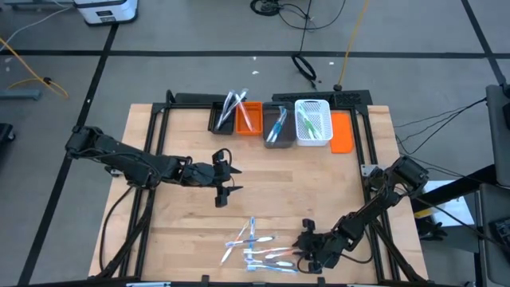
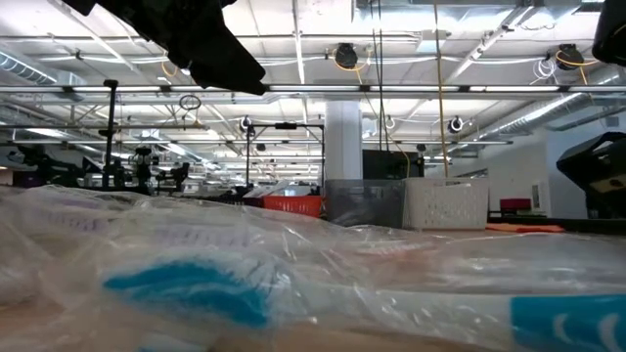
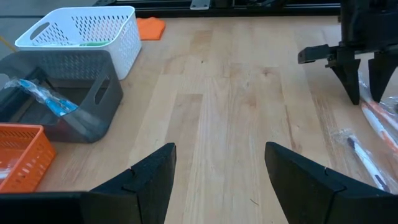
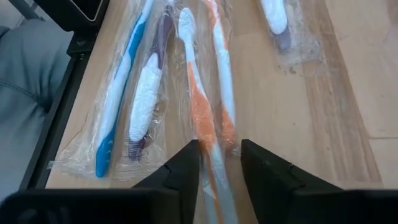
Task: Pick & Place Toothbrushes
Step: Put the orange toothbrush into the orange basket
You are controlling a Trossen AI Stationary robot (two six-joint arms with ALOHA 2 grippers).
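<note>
No brand, label or writing can be read anywhere. The wooden desk (image 1: 263, 191) carries a row of bins along its far edge. In the high view the black bin (image 1: 221, 118) holds a few wrapped brushes that stick out over its rim, and the orange bin (image 1: 249, 119) just beside it holds a few more. The grey bin (image 1: 276, 127) has a blue brush lying in it, which the left wrist view also shows. The white basket (image 1: 313, 122) has green brushes inside. A flat orange lid (image 1: 342, 132) lies just beside the basket.

The loose toothbrushes (image 1: 259, 248), each in clear wrap, lie in a cluster near the desk's front edge. The right wrist view shows them close up: a blue one, a purple and white one, two orange ones and another farther off.

The left tool (image 1: 224, 178) hovers over bare wood in the middle of the desk, its fingers partly open and empty. The right tool (image 4: 219, 163) is down at the cluster, its fingers narrowed around the handle of an orange toothbrush (image 4: 200, 118), which runs between them; whether they press on it I cannot tell.
</note>
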